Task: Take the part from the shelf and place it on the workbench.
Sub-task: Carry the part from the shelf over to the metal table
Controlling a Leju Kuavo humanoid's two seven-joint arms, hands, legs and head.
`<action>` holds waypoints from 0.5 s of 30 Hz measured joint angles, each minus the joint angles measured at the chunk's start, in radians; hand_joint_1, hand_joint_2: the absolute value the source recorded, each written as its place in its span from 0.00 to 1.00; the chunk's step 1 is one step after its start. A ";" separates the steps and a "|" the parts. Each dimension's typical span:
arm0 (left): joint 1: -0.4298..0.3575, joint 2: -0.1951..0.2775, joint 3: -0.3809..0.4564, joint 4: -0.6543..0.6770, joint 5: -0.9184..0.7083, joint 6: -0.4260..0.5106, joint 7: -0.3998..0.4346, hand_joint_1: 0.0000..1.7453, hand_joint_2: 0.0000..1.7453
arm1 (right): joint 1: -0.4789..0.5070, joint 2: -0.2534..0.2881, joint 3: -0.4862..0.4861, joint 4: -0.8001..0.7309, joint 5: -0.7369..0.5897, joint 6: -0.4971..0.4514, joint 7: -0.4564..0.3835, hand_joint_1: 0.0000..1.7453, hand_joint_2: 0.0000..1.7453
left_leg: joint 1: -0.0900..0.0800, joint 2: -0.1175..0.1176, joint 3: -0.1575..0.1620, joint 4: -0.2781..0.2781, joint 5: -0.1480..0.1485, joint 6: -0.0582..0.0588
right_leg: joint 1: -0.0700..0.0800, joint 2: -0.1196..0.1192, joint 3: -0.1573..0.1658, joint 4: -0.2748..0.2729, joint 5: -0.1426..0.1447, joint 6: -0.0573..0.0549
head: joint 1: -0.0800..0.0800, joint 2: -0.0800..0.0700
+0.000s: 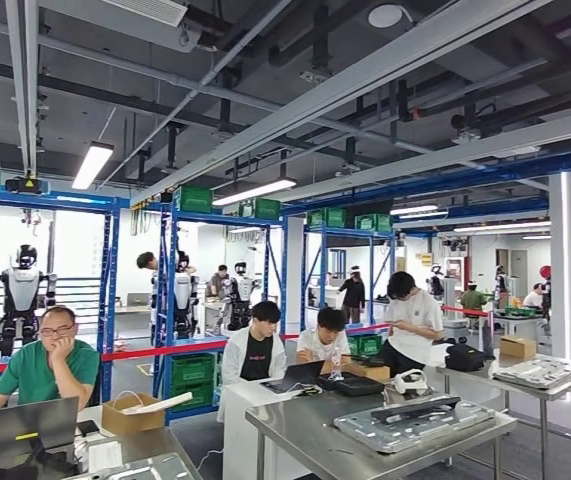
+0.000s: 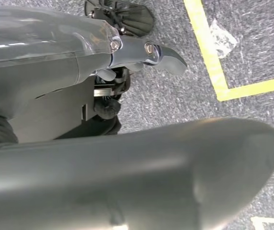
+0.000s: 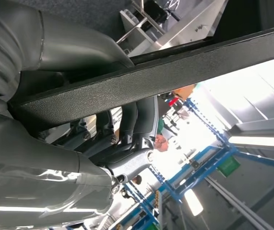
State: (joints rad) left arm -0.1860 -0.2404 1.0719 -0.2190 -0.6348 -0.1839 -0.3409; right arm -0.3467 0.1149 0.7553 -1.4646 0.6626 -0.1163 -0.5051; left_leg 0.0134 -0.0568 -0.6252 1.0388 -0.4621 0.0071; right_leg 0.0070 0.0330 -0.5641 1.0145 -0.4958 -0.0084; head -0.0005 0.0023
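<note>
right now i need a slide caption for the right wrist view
Right robot hand grips a flat black part, blue shelving behind.

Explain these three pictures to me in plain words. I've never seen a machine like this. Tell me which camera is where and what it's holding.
This is a two-legged humanoid robot with two arms, each ending in a many-fingered hand. The wide picture comes from its head camera: a workshop with blue shelves, people at laptops, and steel workbenches carrying flat metal trays.

The other two come from cameras at its wrists, so they look turned. The left wrist view looks down at grey floor with yellow tape; the left hand seems to hold nothing, though its fingers are hard to make out. In the right wrist view, the right hand grips a long flat black part, with its fingers wrapped under it.
</note>
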 joint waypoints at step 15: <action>-0.005 0.005 0.000 0.000 0.000 0.001 0.000 0.00 1.00 | 0.001 0.006 0.002 -0.004 0.004 -0.004 0.001 1.00 1.00 | 0.003 0.073 0.012 0.006 -0.016 -0.005 | -0.002 -0.077 -0.001 0.003 -0.007 0.025 | -0.001 0.000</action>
State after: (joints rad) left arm -0.1908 -0.2351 1.0719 -0.2190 -0.6344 -0.1824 -0.3410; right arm -0.3462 0.1205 0.7570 -1.4684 0.6663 -0.1202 -0.5039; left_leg 0.0161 0.0165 -0.6137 1.0448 -0.4781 0.0023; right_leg 0.0048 -0.0436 -0.5655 1.0176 -0.5027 0.0167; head -0.0013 0.0024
